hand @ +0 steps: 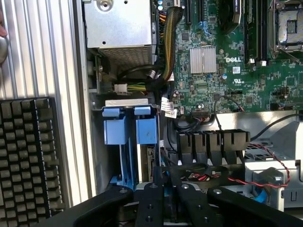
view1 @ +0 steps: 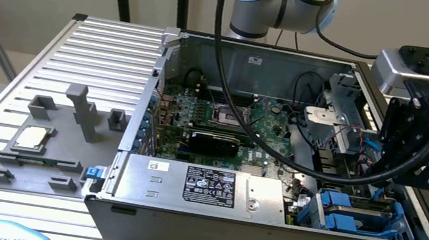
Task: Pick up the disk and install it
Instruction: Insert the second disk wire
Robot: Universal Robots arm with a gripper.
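Black metal pincer (hand: 163, 189) hanging low inside the open grey steel computer case (view1: 211, 218), at the corner on the exterior view's right, fingers drawn in narrow around the upper edge of the disk (hand: 150, 163), a flat silver-grey metal drive with a printed label, framed by a bright blue plastic carrier; cannot tell whether clamped firm or merely touching. Disk standing on edge in the drive bay, just beside a second bright blue plastic carrier (hand: 115, 132) with squared tabs. Seen from the exterior view, same blue carriers (view1: 348, 209) tucked in the case's near corner beneath the black arm-mounted tool body (view1: 419, 120) and its looping black cable (view1: 307, 165). Green printed circuit board (hand: 227, 61) studded with small chips and a ribbed silver heat sink, lying flat on the case floor. Large grey metal box with a black-and-white label (view1: 206, 186) along the near wall. Ribbed aluminium counter (view1: 57, 64) outside the case, carrying grey plastic fixture blocks (view1: 84, 113) and a small square silver chip (view1: 32, 137). Black keyboard (hand: 26, 156) resting on the ribbed surface beside the case.
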